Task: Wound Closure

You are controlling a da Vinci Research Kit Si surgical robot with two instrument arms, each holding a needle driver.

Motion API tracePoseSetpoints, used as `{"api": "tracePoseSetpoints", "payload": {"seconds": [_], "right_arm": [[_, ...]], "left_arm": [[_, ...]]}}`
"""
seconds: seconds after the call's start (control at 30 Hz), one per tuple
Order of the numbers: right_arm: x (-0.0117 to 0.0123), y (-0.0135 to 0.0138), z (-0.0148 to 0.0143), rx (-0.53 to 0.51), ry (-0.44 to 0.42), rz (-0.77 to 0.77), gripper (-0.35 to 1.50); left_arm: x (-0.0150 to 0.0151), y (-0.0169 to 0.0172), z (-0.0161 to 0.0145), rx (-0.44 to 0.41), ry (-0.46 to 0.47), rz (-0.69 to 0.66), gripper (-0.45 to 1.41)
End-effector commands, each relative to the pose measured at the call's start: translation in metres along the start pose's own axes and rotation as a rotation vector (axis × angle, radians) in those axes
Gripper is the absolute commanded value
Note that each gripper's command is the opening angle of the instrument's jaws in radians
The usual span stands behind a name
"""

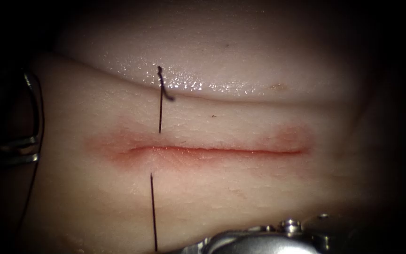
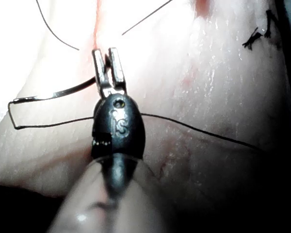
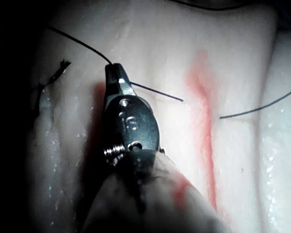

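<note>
Across the cut [image 1: 217,150], thread [image 1: 160,113] is placed; left claw [image 2: 108,65] grips the needle [image 2: 53,94] near its end, right claw [image 3: 117,73] clamps thread. Mid-stitch, probably; next needs slack drawn carefully.

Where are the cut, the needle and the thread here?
cut [image 1: 212,150], endoscope view, middle of the red line.
needle [image 2: 48,95], left wrist view, middle of its curve.
thread [image 1: 153,211], endoscope view, middle of the lower strand.

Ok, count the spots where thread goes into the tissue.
2: one above the cut, one below it, both near its left end. Left pincer holds the needle.
</note>
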Motion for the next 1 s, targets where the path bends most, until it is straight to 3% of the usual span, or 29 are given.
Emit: {"api": "tracePoseSetpoints", "payload": {"seconds": [0.03, 0.57, 0.6, 0.63, 0.67, 0.77, 0.8, 0.83, 0.87, 0.9, 1.0], "right_arm": [[0.0002, -0.0005, 0.0010, 0.004, 0.002, -0.001, -0.35], [0.0047, -0.0041, -0.0001, 0.071, -0.009, -0.034, -0.35], [0.0048, -0.0038, -0.0001, 0.057, -0.005, -0.029, -0.01], [0.0046, -0.0025, -0.0004, -0.017, 0.010, -0.009, 0.89], [0.0044, -0.0017, -0.0005, -0.046, 0.013, 0.001, 1.10], [0.0031, 0.0016, -0.0009, -0.103, 0.013, 0.042, 1.26], [0.0028, 0.0022, -0.0010, -0.112, 0.013, 0.049, 1.26], [0.0015, 0.0045, -0.0012, -0.146, 0.018, 0.052, 1.28], [0.0015, 0.0045, -0.0012, -0.146, 0.018, 0.052, 1.28], [0.0000, 0.0067, -0.0013, -0.167, 0.005, 0.043, 1.30], [-0.0020, 0.0088, -0.0009, -0.190, -0.016, 0.048, 1.33]], "left_arm": [[-0.0007, 0.0005, 0.0006, -0.002, 0.001, -0.002, -0.45], [-0.0007, 0.0005, 0.0007, -0.001, 0.001, -0.002, -0.45], [-0.0007, 0.0005, 0.0007, -0.001, 0.001, -0.002, -0.45], [-0.0006, 0.0005, 0.0008, 0.000, 0.001, -0.002, -0.45], [-0.0006, 0.0005, 0.0008, -0.002, 0.002, -0.002, -0.45], [-0.0006, 0.0005, 0.0009, -0.003, 0.000, -0.001, -0.45], [-0.0006, 0.0005, 0.0009, -0.003, 0.000, -0.001, -0.45], [-0.0007, 0.0005, 0.0008, -0.004, 0.000, -0.001, -0.45], [-0.0007, 0.0005, 0.0008, -0.004, 0.000, -0.001, -0.45], [-0.0007, 0.0005, 0.0007, -0.005, 0.000, -0.001, -0.45], [-0.0007, 0.0005, 0.0006, -0.006, 0.001, -0.001, -0.45]]}}
